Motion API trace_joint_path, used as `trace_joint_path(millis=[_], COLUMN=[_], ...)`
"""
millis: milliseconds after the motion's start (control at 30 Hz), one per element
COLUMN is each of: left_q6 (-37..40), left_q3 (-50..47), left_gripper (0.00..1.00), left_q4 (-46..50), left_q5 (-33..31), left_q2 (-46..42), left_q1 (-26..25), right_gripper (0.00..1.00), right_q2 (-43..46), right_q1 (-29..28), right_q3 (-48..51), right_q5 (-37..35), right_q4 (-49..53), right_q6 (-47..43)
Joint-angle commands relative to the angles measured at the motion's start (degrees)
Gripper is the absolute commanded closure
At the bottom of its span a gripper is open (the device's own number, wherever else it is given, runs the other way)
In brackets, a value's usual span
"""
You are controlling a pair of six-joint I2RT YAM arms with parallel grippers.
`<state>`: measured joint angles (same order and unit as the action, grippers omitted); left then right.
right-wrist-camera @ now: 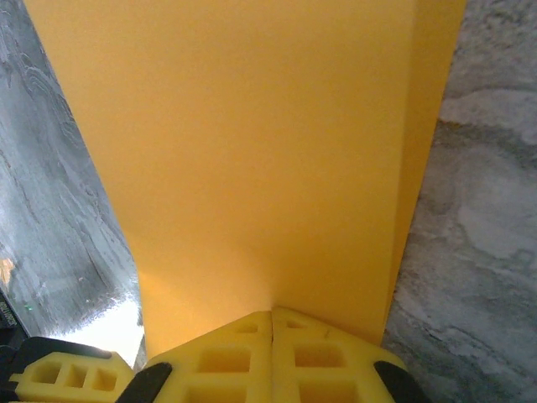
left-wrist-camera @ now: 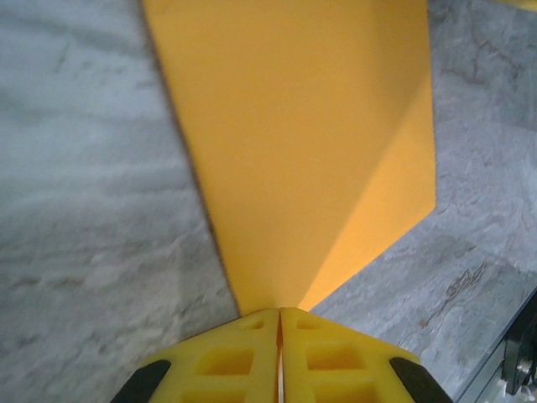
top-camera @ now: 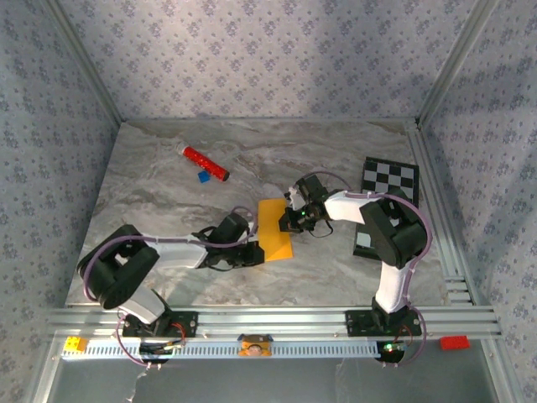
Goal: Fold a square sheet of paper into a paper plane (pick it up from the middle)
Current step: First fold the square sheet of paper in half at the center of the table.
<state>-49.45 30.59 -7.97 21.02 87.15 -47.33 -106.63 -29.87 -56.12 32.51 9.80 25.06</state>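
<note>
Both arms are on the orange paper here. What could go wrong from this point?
1. The left fingers and right fingers both pinch the paper from opposite sides; pulling apart could tear it.
2. Each grip seems to hold only the edge, so the paper may slip and skew the crease.

- Top view: left end effector (top-camera: 257,246) covers part of the left edge of the square sheet of paper (top-camera: 275,227). Right end effector (top-camera: 290,220) covers part of its right edge. Fingertips too small to resolve.
- Left wrist view: sheet runs off the top edge. Pinched part hidden between the closed fingers (left-wrist-camera: 222,363), which are cut by the bottom edge.
- Right wrist view: sheet cut at top, fingers cut at bottom.
- Checkered board (top-camera: 390,178): near part hidden behind the right arm (top-camera: 394,243).
- Blue item (top-camera: 203,176) by the red cylinder (top-camera: 205,164): too small to identify.
</note>
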Motion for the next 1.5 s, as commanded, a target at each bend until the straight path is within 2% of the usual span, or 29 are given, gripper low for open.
trace_joint_path(millis=[0,167,267,400,633,967,1067,1167,1467], left_q6=[1.45,1.73,1.99,2.81,6.03,4.15,2.3,-0.94,7.51], left_q3=[-1.34,0.53,3.5,10.44,19.71,18.94,15.99,12.08,21.72], left_gripper=[0.91,0.9,0.9,0.9,0.91,0.92,0.93,0.93,0.91], left_q4=[6.71,6.85,4.72,4.74,6.02,0.28,-2.22,-7.09,9.07], left_q5=[-0.04,-2.13,1.39,4.52,8.41,6.97,5.11,5.92,5.28], left_q2=[-3.42,-10.03,-9.89,-4.29,7.92,16.38,17.12,17.05,13.65], left_q1=[-0.62,1.26,5.85,11.1,12.7,13.62,13.74,13.89,14.49], right_gripper=[1.0,1.0,1.0,1.0,1.0,1.0,1.0,1.0,1.0], right_q2=[-3.13,-3.41,-3.49,-3.83,-4.27,-4.24,-4.18,-4.2,-4.02], right_q1=[0.6,0.6,0.69,0.69,0.69,0.6,0.6,0.6,0.61], right_q3=[2.96,2.27,2.03,1.2,0.04,0.27,0.72,0.96,1.19], right_q5=[-7.82,-7.66,-7.3,-6.62,-6.29,-6.5,-6.59,-7.02,-7.11], right_q4=[7.62,8.26,8.48,9.23,10.52,10.58,10.23,10.39,10.15], right_q6=[-0.36,-1.04,-1.58,-2.53,-3.17,-2.96,-2.93,-2.91,-2.74])
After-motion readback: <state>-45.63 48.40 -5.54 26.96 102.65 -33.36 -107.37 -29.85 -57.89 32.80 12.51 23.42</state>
